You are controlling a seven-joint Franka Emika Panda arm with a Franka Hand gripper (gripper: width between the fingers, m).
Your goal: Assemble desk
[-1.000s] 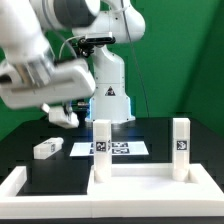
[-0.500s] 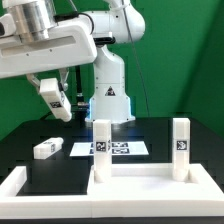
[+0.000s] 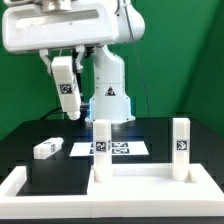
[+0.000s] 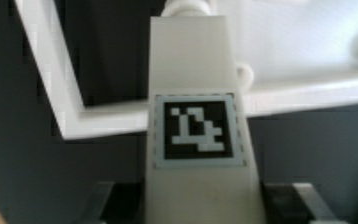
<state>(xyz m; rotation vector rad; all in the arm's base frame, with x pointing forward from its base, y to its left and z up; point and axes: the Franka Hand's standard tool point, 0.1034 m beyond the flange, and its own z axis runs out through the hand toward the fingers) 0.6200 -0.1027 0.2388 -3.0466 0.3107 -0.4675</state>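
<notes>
The desk slab, white with a raised rim, lies at the front of the exterior view. Two white legs stand upright on it, one towards the exterior view's left and one at the right. Another leg lies loose on the black table. My gripper hangs high above the table, shut on a further leg that points down, slightly tilted. In the wrist view this held leg fills the middle, marker facing the camera, between the gripper's two fingers.
The marker board lies flat behind the slab, in front of the arm's base. A white frame borders the table at the front. A white rim shows behind the held leg; which part it belongs to is unclear.
The arm has risen and turned its wrist. The held leg has moved up and towards the exterior view's right, and now hangs nearly upright with its marker facing the camera.
</notes>
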